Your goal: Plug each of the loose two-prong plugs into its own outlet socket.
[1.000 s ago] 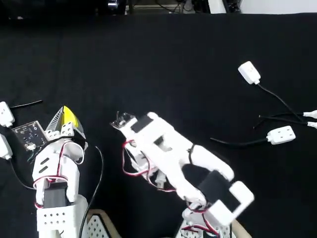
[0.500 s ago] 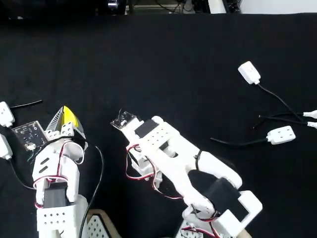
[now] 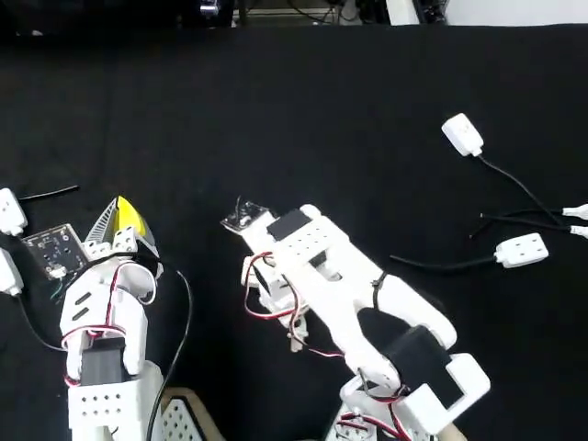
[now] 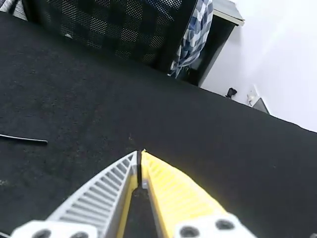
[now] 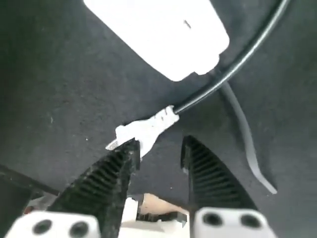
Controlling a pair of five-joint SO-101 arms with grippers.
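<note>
My right gripper is open, its black fingers hanging just above the black cloth. A small white two-prong plug on a black cord lies by the tip of one finger, not held. A white outlet block lies just beyond the plug. In the high view my right arm bends low over the front middle of the table. My left gripper, grey and yellow, is shut on nothing at the front left. Two more white outlet blocks lie at the right.
Black cords run off the right edge, where two small white plugs lie. Two white blocks and a loose cord end sit at the left edge. A mesh chair stands beyond the table.
My right arm has swung a little to the right, its wrist shifting that way across the table. The left arm has not moved.
</note>
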